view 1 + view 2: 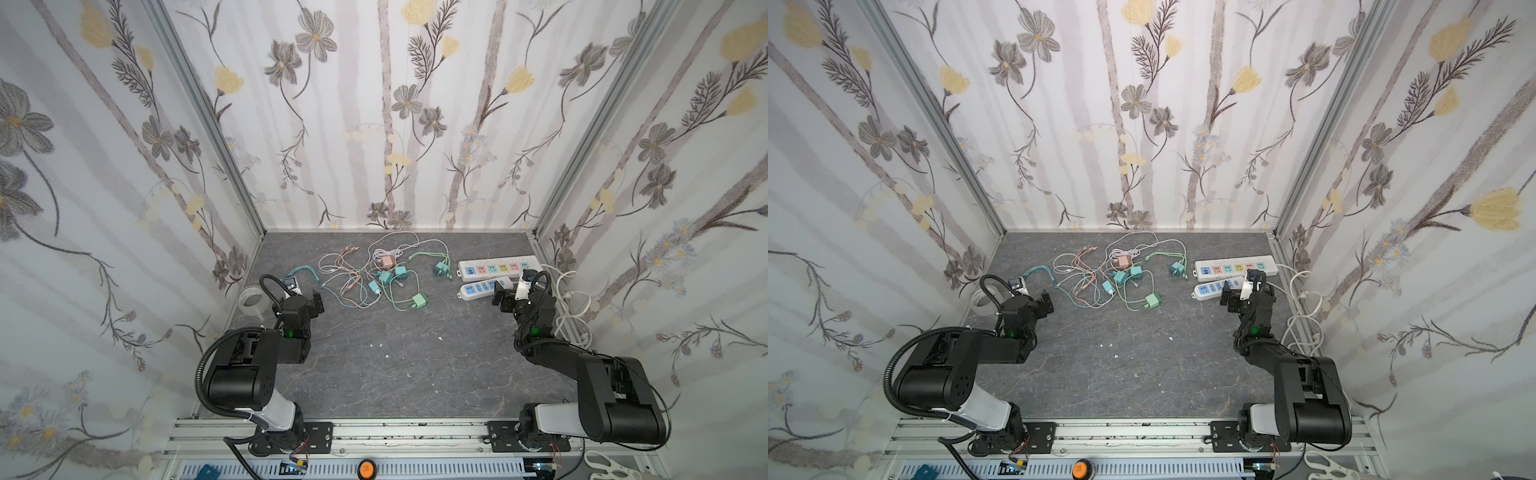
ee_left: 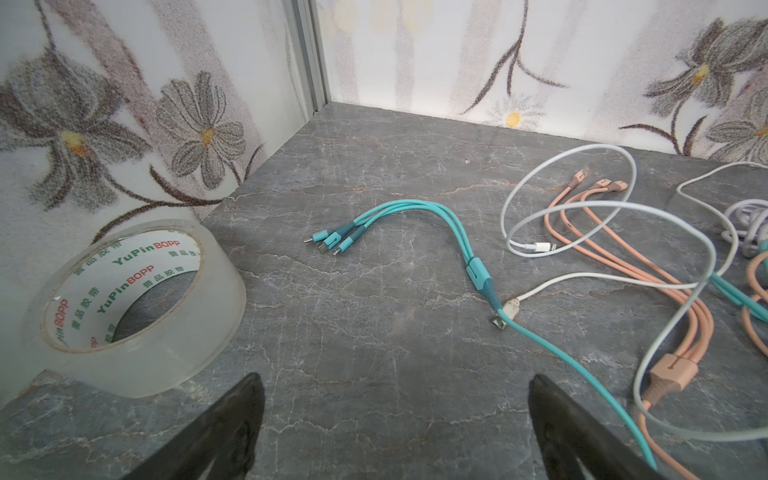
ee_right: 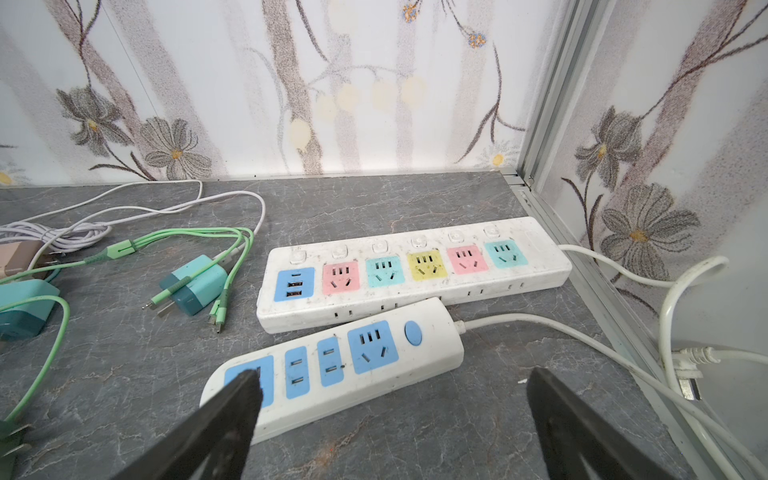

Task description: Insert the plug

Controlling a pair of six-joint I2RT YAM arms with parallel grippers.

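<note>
The left gripper (image 2: 395, 386) and right gripper (image 3: 395, 374) are wide open and empty. The blue power strip (image 3: 374, 353) sits just ahead between the right fingers. The teal plug (image 3: 193, 286) lies well outside them, among the cables (image 3: 120, 249). Grasp the plug's body squarely, prongs left clear, then align them over a socket

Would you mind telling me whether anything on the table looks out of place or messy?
A roll of clear packing tape sits by the left-hand wall, unrelated to plugging in. The pastel chargers and cables lie tangled in one heap, and small white scraps dot the grey marbled tabletop in front of them.
</note>
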